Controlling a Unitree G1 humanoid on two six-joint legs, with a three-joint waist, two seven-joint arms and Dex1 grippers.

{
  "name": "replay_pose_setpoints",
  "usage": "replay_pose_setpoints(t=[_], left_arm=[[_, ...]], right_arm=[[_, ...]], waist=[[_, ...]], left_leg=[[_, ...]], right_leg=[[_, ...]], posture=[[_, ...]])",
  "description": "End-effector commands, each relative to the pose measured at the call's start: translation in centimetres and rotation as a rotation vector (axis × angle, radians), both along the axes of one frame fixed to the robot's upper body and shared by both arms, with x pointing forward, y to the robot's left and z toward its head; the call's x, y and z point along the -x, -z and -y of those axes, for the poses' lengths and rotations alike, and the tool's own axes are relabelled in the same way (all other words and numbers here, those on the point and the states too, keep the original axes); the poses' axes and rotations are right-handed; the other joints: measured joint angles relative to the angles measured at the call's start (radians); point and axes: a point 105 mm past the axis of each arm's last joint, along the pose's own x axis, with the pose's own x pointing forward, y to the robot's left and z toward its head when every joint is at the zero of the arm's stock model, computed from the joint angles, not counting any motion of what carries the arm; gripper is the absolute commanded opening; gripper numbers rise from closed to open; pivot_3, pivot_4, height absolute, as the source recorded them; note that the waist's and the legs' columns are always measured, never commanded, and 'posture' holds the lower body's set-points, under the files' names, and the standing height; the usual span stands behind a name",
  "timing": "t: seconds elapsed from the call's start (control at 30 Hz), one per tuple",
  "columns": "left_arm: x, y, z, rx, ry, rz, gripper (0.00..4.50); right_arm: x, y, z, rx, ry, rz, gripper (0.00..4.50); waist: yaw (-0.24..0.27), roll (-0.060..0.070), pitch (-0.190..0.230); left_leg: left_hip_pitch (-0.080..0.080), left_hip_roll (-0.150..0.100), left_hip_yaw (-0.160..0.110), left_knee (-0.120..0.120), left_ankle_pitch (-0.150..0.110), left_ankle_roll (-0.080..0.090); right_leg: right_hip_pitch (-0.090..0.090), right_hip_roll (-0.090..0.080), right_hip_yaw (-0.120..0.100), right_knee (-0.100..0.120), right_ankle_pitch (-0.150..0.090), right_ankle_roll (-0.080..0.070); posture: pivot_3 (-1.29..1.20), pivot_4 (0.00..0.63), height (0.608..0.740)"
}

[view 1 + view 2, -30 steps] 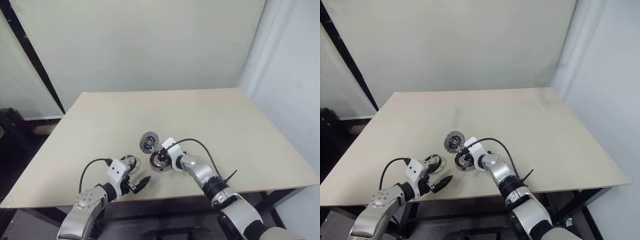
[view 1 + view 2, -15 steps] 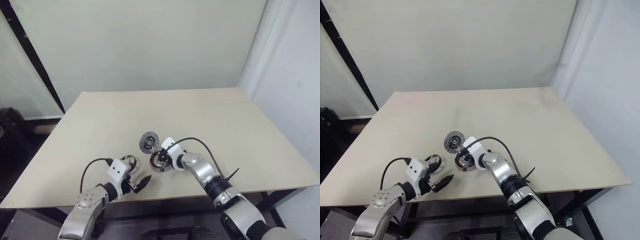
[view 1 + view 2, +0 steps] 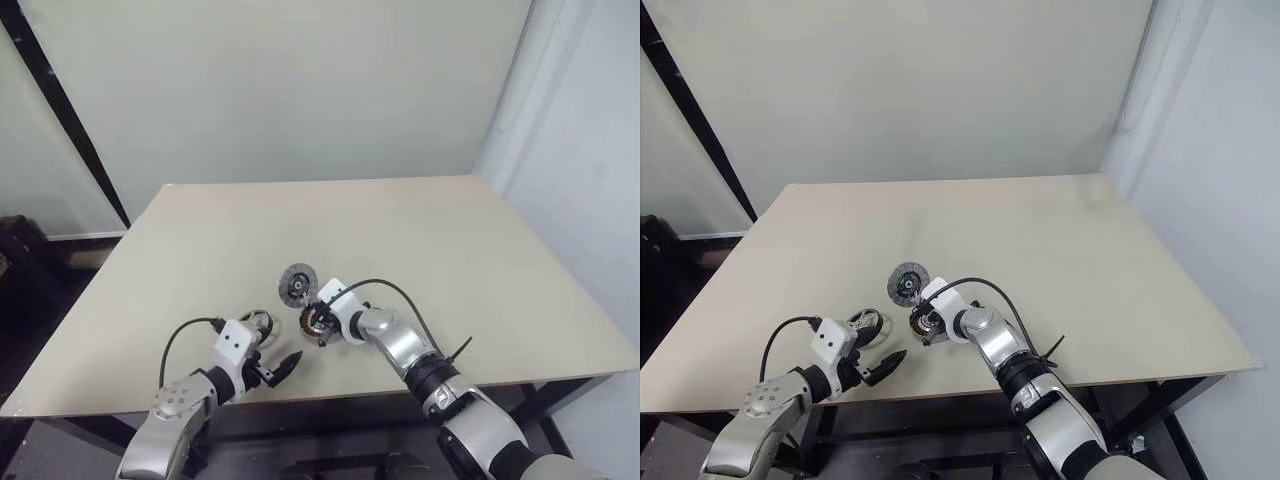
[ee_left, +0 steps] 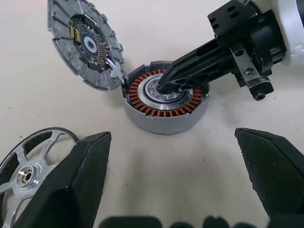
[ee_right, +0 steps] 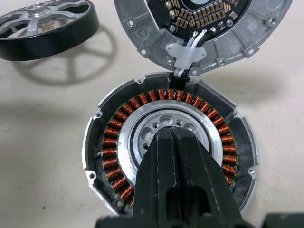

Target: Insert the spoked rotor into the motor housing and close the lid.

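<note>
Left eye view: the beige counter (image 3: 430, 240) takes up the middle of the frame. Low and just left of centre sits the motor housing (image 3: 312, 322), its hinged lid (image 3: 298, 284) standing open right above it. The right gripper (image 3: 322, 322) comes in from the lower right, tips down at the housing's centre. In the lower left, the left gripper (image 3: 275, 367) hovers with its fingers spread wide apart, and the spoked rotor (image 3: 260, 321) lies flat on the counter just above it, left of the housing.

Right eye view: same layout, housing (image 3: 923, 322) a shade further left in the frame, rotor (image 3: 868, 320) beside it.

Left wrist view: the two black fingers (image 4: 80, 185) rise wide apart from the bottom corners, holding nothing. The housing (image 4: 164, 102) is centre frame, copper windings ringing a pale hub. The right gripper (image 4: 164, 87) reaches in from the upper right, fingers pressed together, tip resting on the hub. The lid (image 4: 85, 43), circuit board showing, leans open at upper left, wires running to the housing. The rotor (image 4: 28, 166) peeks in at lower left, partly behind a finger.

Right wrist view: the fingers (image 5: 178, 175) are shut tight together, pointing into the housing's (image 5: 104, 142) central bore. Lid (image 5: 223, 38) across the top, rotor (image 5: 45, 21) at upper left, well apart from the housing.
</note>
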Motion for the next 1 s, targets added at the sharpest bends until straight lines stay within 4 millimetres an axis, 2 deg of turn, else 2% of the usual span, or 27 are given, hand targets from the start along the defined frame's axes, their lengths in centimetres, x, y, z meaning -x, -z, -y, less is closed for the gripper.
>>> replay_pose_setpoints(t=[0.03, 0.3, 0.63, 1.0], left_arm=[[-0.2, -1.4, 0.7, 0.004, 0.025, 0.059, 4.50], [-0.2, -1.3, 0.9, 0.010, 0.028, 0.057, 4.50], [-0.1, -1.3, 0.9, 0.011, 0.030, 0.058, 4.50], [-0.2, -1.3, 0.8, 0.007, 0.030, 0.060, 4.50]], right_arm=[[-0.8, -1.5, -0.6, -0.010, -0.002, 0.062, 0.06], [-1.0, -1.8, -0.7, -0.019, 0.002, 0.071, 0.06], [-1.3, -4.1, -0.6, -0.156, 0.028, 0.057, 0.06], [0.2, 0.0, 0.6, -0.030, 0.005, -0.019, 0.06]], waist=[[0.000, 0.000, 0.000], [0.000, 0.000, 0.000], [0.000, 0.000, 0.000], [0.000, 0.000, 0.001]], left_leg=[[0.000, 0.000, 0.000, 0.000, 0.000, 0.000], [0.000, 0.000, 0.000, 0.000, 0.000, 0.000], [-0.001, 0.000, 0.000, -0.001, 0.000, 0.000], [0.000, 0.000, 0.000, -0.001, 0.000, 0.000]], right_leg=[[0.000, 0.000, 0.000, 0.000, 0.000, 0.000], [0.000, 0.000, 0.000, 0.000, 0.000, 0.000], [-0.001, 0.000, 0.000, -0.001, 0.000, 0.000], [-0.001, -0.001, 0.000, -0.001, 0.000, 0.000]], posture=[[0.00, 0.000, 0.740], [0.00, 0.000, 0.740], [0.00, 0.000, 0.740], [0.00, 0.000, 0.740]])
